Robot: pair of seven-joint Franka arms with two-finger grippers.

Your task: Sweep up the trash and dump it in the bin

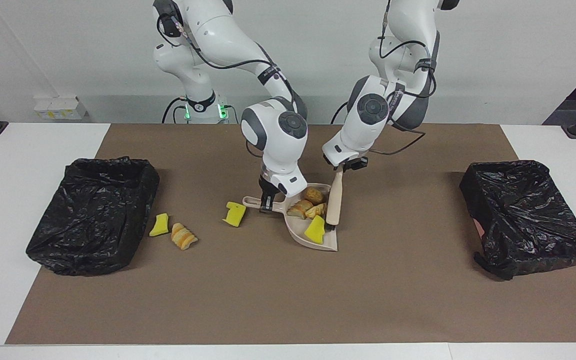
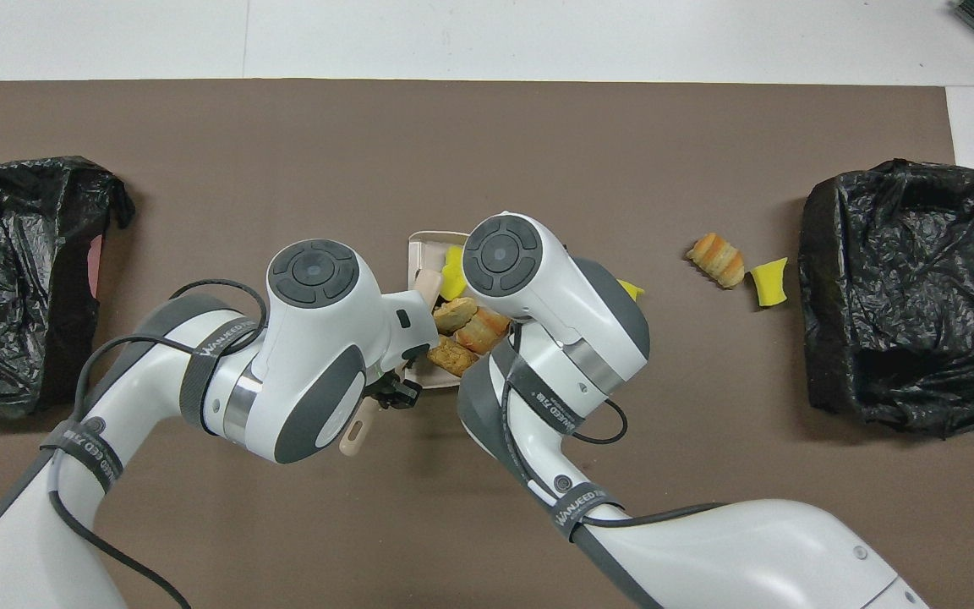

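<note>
The dustpan [image 1: 313,220] sits at the middle of the frame in the facing view, already loaded with bread chunks [image 1: 308,202] and a yellow sponge piece [image 1: 315,231] right at its open lip. The right hand [image 1: 268,200] is clamped shut on the dustpan's handle, and the left hand [image 1: 342,167] is closed around the top of the brush [image 1: 334,200], whose head rests at the pan's edge.

The sponge at the lip looks to me the likeliest thing to go: if the pan is lifted with its mouth tipped down, that piece slides straight back onto the brown mat [image 1: 288,290]. The bread is heaped loosely too, so a quick swing toward a bin could shake some out.

Three scraps lie left of centre: a yellow sponge [image 1: 234,214] near the handle, another sponge bit [image 1: 159,225] and a bread roll [image 1: 184,236] close to the black-lined bin [image 1: 93,215] at the frame's left. A second bin [image 1: 528,215] sits at the right.
</note>
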